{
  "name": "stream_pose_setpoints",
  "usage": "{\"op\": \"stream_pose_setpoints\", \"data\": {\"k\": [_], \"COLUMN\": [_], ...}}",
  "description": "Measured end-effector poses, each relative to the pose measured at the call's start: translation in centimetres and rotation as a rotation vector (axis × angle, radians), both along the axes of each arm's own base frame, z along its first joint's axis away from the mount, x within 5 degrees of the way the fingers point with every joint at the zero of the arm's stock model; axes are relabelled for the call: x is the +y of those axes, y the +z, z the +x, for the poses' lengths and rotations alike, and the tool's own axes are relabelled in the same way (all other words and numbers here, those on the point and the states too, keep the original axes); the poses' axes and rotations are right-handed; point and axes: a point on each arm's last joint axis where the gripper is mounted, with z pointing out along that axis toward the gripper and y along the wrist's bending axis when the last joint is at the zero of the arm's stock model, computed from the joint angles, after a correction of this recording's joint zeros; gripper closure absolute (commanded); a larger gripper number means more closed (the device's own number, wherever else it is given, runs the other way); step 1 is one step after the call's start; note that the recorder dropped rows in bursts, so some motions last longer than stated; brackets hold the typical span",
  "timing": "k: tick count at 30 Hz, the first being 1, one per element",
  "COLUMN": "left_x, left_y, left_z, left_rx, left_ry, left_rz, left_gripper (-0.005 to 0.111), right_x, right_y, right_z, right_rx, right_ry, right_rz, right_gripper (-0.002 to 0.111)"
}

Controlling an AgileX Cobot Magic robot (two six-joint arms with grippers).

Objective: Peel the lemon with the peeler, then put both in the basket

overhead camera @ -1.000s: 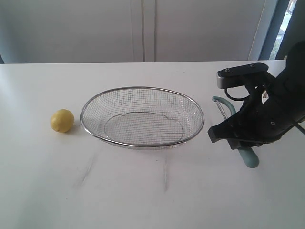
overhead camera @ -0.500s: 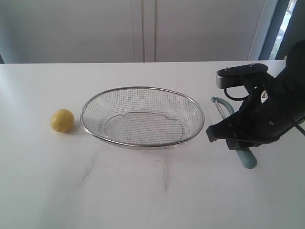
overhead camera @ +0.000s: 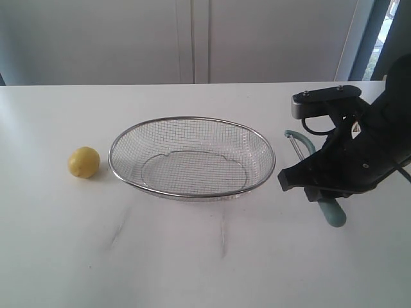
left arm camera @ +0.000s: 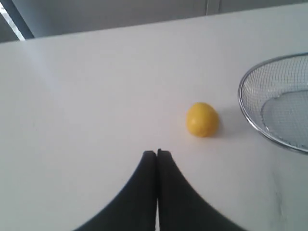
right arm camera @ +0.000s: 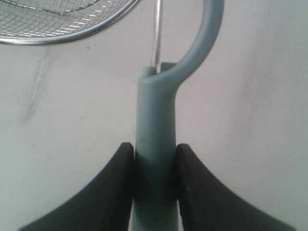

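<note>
Peeler (right arm camera: 154, 108) handle partly hidden in pinch of right hand (right arm camera: 154, 150); left hand (left arm camera: 157, 154) pressed together.

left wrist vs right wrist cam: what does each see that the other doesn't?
Left wrist only: the small round yellow lemon, lying apart from the shut left pincer. Right wrist only: the teal-handled peeler with its metal blade, handle clamped in the right pincer. Both: the rim of the silver wire-mesh basket and the white tabletop.
</note>
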Motion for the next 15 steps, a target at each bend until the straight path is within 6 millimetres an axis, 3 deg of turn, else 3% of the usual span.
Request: {"op": "stream_pose_setpoints", "data": {"k": [7, 15], "left_x": [0.1, 0.1], "left_y": [-0.9, -2.1], "left_z": [3.0, 4.7], "left_rx": [0.225, 0.306], "left_ry": [-0.01, -0.011], "left_rz": [0.046, 0.066], "left_gripper": [0.107, 0.107], "right_x": [0.0, 0.0], "right_y": [0.0, 0.0], "right_z": [0.0, 0.0], "right_rx": [0.0, 0.0], "right_ry": [0.0, 0.0], "right_rz": [0.0, 0.0], "right_gripper": [0.108, 0.108]}}
